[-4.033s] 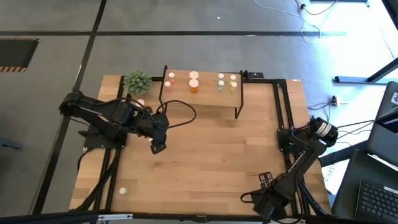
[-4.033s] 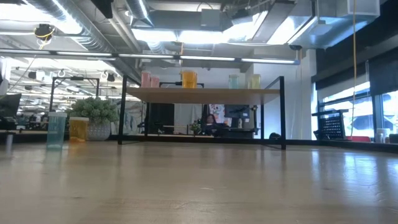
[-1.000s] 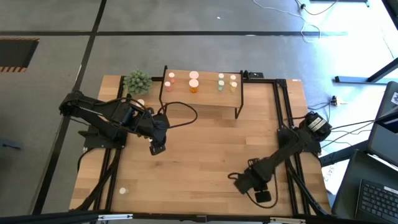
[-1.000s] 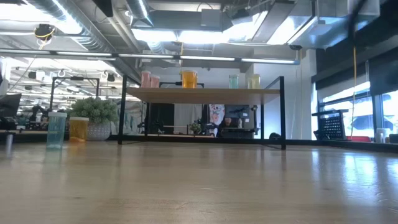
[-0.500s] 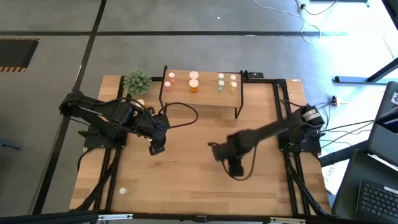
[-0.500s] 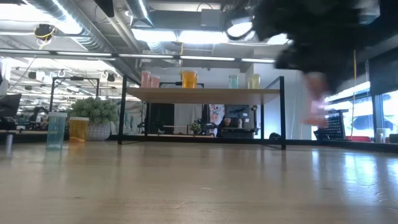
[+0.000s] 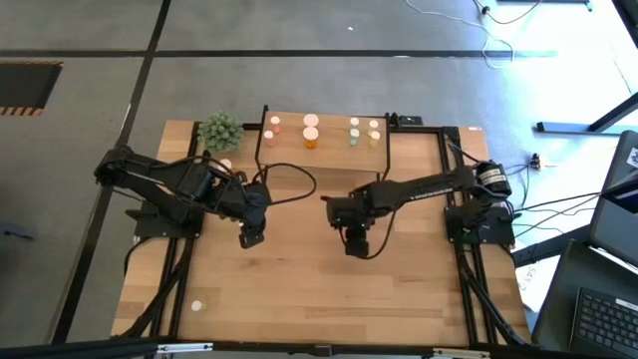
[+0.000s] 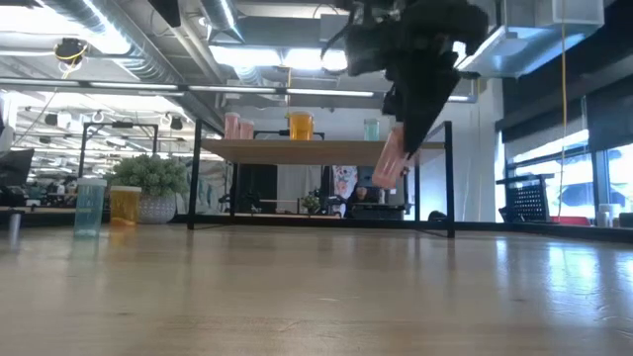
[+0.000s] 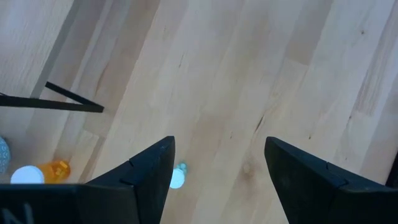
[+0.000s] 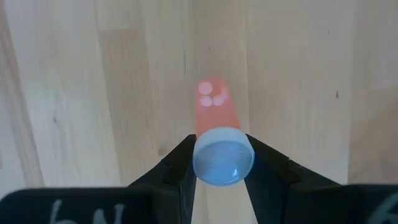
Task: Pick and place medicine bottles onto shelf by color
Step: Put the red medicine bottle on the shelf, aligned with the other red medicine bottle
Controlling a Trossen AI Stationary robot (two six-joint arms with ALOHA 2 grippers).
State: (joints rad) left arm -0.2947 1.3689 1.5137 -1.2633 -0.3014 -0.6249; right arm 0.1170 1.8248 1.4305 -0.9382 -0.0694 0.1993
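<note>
Right wrist view shows the right gripper (image 10: 217, 163) clamped at the cap of a pink-red medicine bottle (image 10: 216, 115), carried above the table toward the shelf (image 7: 339, 165); left gripper (image 7: 249, 236) waits wide.

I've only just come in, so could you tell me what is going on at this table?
The right gripper holds a pink bottle by its cap, in the air over the middle of the table, in front of the shelf. The left gripper hangs open over the table's left side. Pink, orange and pale bottles already stand on the shelf.
</note>
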